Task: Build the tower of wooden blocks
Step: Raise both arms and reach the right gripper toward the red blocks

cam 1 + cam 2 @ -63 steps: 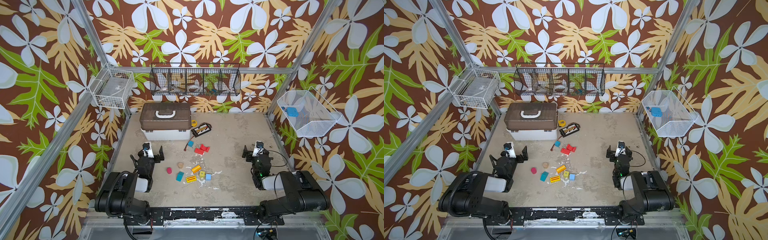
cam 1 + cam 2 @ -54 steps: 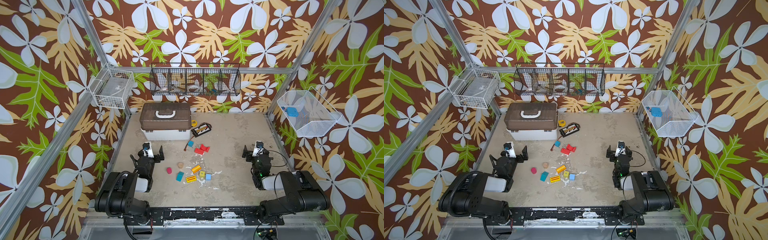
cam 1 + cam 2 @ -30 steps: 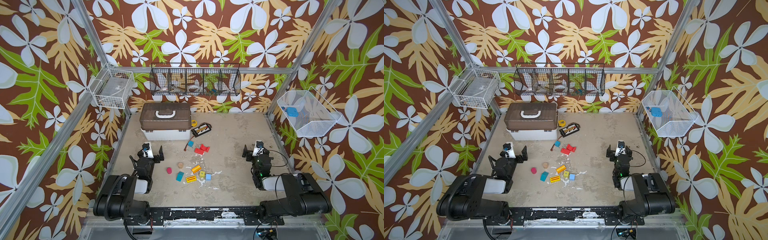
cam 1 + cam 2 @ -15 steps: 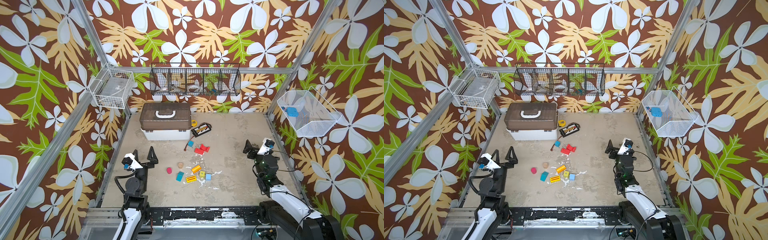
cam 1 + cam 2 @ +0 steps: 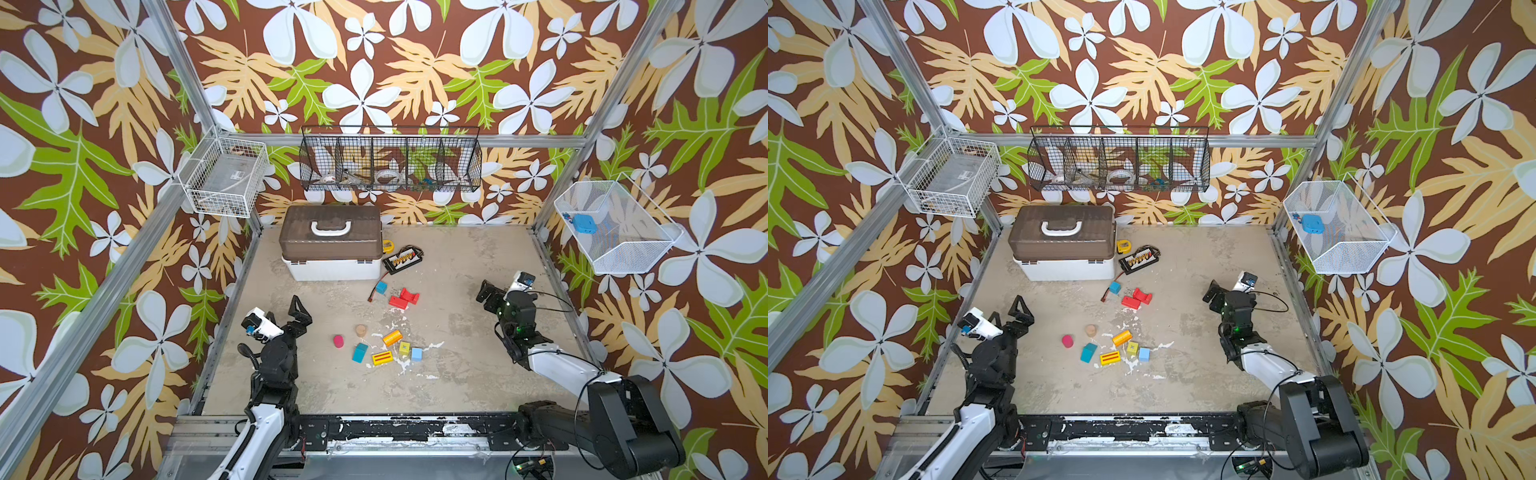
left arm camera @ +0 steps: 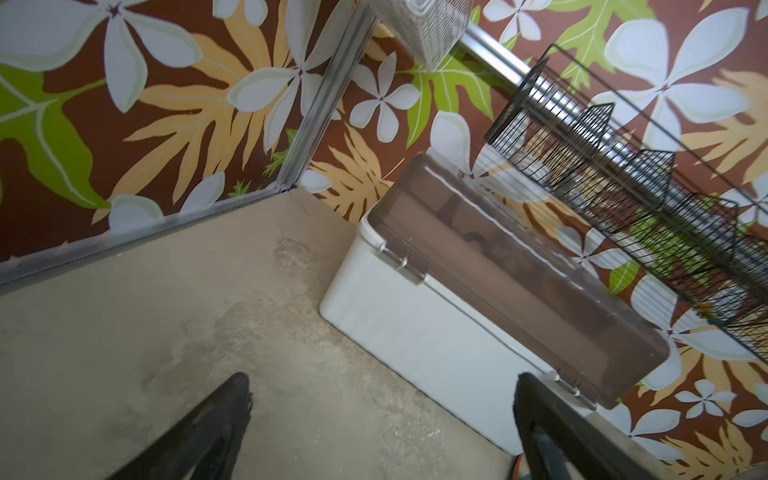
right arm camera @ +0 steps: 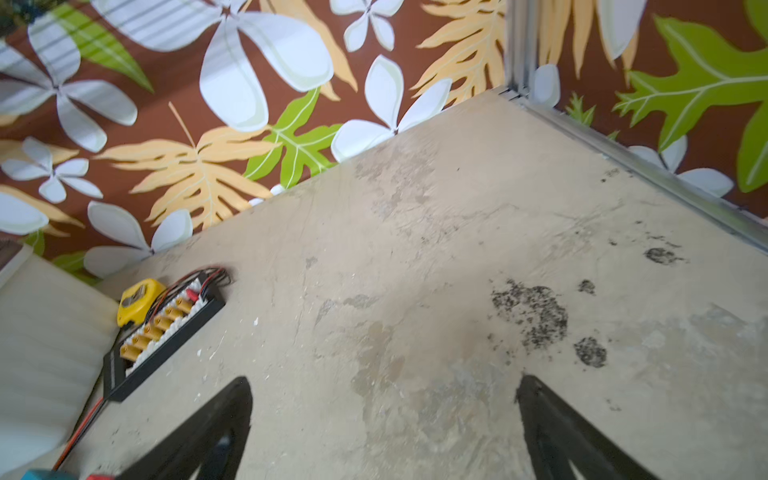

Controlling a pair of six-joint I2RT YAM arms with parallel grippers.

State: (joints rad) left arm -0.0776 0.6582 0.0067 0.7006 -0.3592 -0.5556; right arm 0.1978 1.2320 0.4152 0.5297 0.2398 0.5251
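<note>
- The brown-lidded case (image 5: 331,266) stands shut at the back and serves as the landmark.
- Left gripper (image 6: 380,386) hangs in front of the case's left end, jaws spread wide and empty.
- The right gripper (image 7: 382,386) hangs well off to the case's right, also spread and empty, probably readied for a first pick.
- The wood blocks (image 5: 384,347) lie loose in front of the case, between the grippers. None are stacked, so there is no tower yet.
- Two red blocks (image 5: 403,297) and a blue cube (image 5: 381,287) sit nearest the case.
</note>
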